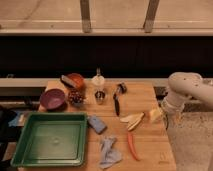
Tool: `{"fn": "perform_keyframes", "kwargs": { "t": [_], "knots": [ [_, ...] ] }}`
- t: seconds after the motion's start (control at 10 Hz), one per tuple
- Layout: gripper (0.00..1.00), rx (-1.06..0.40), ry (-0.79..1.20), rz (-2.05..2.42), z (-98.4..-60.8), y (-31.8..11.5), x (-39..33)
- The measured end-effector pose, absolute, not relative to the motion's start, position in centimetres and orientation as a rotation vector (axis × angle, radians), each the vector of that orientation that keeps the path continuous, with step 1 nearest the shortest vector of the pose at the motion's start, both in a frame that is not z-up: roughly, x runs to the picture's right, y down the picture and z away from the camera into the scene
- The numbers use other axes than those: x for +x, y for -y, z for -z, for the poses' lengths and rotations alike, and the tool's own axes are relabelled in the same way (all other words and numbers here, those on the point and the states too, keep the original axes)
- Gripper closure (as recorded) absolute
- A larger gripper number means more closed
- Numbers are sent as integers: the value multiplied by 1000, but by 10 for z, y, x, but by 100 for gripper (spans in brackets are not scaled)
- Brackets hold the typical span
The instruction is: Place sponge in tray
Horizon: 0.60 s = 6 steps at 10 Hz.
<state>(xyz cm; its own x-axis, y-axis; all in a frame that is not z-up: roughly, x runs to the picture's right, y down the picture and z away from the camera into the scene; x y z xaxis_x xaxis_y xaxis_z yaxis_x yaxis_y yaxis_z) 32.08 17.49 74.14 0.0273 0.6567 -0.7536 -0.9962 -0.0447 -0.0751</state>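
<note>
Looking over the wooden table (150,152) first, since it carries nearly everything, I see the green tray (50,140) filling its front left corner, shallow, with nothing lying inside it. My white arm (186,86) is next in bulk, curving in from the right past the table's right edge. My gripper (170,114) hangs low at that edge. Its fingers are spread and I see nothing pinched between them. Behind the tray stands a round purple bowl (52,99). Farther back, an orange-red bowl (76,80) has a dark oblong block (66,80) with a pale edge leaning at its left side. A pale blue-grey rag (109,153) lies crumpled near the front edge, just right of the tray's front right corner. An orange carrot-like piece (132,146) lies to the right of it. A black-handled tool (116,103) lies lengthwise in the middle of the table. Pale curved slices (132,120) sit between that tool and my gripper. The sponge (97,124), a small blue block, rests on the wood just beside the tray's right rim, outside it, above the rag and well apart from my gripper. A white bottle (98,80) stands at the back. A small cup (100,96) stands in front of it, and a dish of dark red bits (76,96) sits just right of the purple bowl.
</note>
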Motion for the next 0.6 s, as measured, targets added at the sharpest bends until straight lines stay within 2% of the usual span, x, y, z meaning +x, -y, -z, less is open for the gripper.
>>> {"fn": "perform_keyframes", "kwargs": {
  "t": [0.3,0.6],
  "knots": [
    [20,-686,-529,-1269,-740,-162,281],
    [20,-658,-429,-1038,-730,-154,204]
  ]
}}
